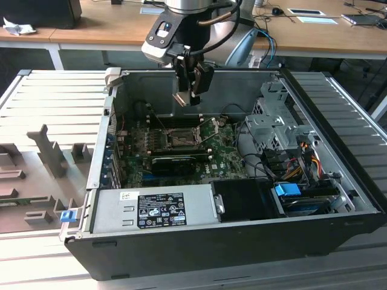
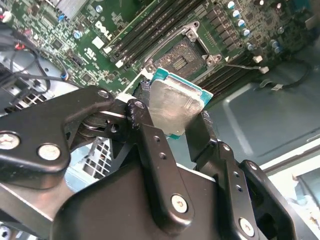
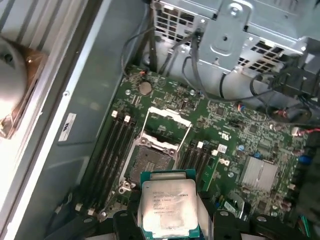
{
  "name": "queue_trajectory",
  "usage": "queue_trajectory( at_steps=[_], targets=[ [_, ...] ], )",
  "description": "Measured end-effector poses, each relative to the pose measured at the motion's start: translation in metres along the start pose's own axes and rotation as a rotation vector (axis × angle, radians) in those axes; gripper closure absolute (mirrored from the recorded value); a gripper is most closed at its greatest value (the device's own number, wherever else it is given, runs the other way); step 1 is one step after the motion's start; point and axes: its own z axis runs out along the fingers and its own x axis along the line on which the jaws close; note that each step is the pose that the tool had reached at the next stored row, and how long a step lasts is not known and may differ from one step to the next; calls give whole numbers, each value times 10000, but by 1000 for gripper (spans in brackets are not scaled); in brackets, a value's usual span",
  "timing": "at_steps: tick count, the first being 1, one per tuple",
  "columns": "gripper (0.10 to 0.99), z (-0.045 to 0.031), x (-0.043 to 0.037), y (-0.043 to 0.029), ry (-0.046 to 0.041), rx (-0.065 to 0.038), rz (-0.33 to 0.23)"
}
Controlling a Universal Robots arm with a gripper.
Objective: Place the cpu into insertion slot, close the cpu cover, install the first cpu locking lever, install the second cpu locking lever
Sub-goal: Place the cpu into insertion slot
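- The chip [image 2: 175, 102] is pinched by its edges between the two black fingers [image 2: 150, 145] of the gripper [image 2: 172, 114], with the pale metal face clearly seen in both wrist views.
- In the exterior view the gripper [image 1: 188, 95] and the chip [image 1: 181, 99] are held up in the air inside the open computer case [image 1: 242, 241], well above the green board [image 1: 227, 164], so nothing is touched down there.
- The socket [image 3: 145, 162] is seen a bit ahead of the chip [image 3: 167, 207] in the first wrist view, its dark contact field left bare.
- The cover [image 3: 170, 115] is flipped up on its hinge at the far edge of the socket, so the socket [image 2: 182, 55] is wide open.
- Black memory slots [image 3: 112, 150] are laid out along both sides of the socket.
- A grey power supply box [image 1: 157, 208] is mounted along the near wall of the case.
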Motion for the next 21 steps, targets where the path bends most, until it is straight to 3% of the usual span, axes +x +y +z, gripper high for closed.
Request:
queue_trajectory(
  at_steps=[21],
  targets=[
    [557, 38, -1, -1, -260, 3, 2632]
  ],
)
